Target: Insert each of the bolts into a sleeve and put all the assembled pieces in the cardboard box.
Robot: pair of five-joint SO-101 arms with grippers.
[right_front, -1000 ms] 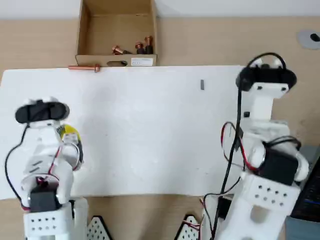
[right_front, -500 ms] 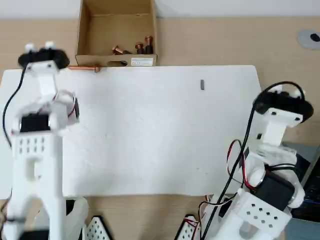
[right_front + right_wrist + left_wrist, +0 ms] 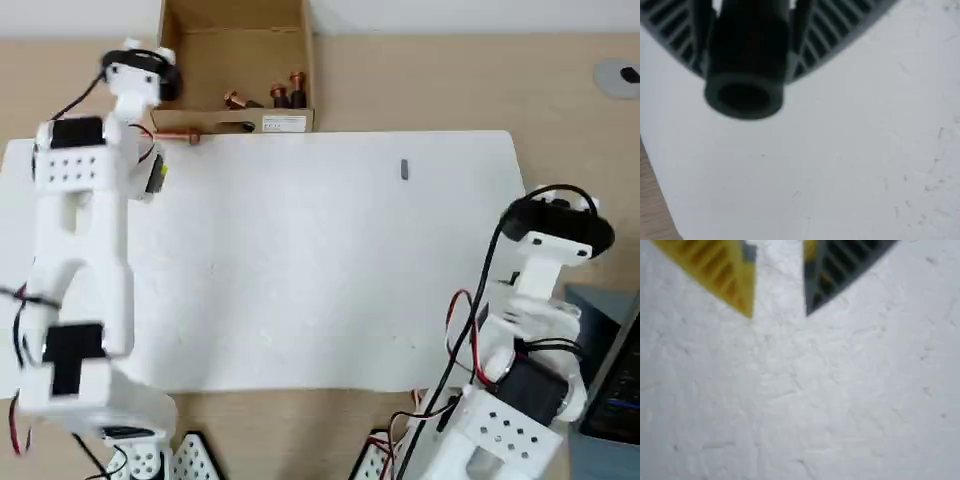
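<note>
- My left claw (image 3: 777, 314) hangs spread and empty; the bolt (image 3: 180, 136) lies just boxward of it, its long axis running along the cardboard box (image 3: 163, 60) front wall.
- My right claw (image 3: 747, 70) pinches a sleeve (image 3: 746, 50), well apart.

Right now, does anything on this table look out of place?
Yes. One bolt lies outside the box, along its front wall, while the other copper pieces sit inside. A small dark piece, maybe a sleeve, also lies alone on the mat.
</note>
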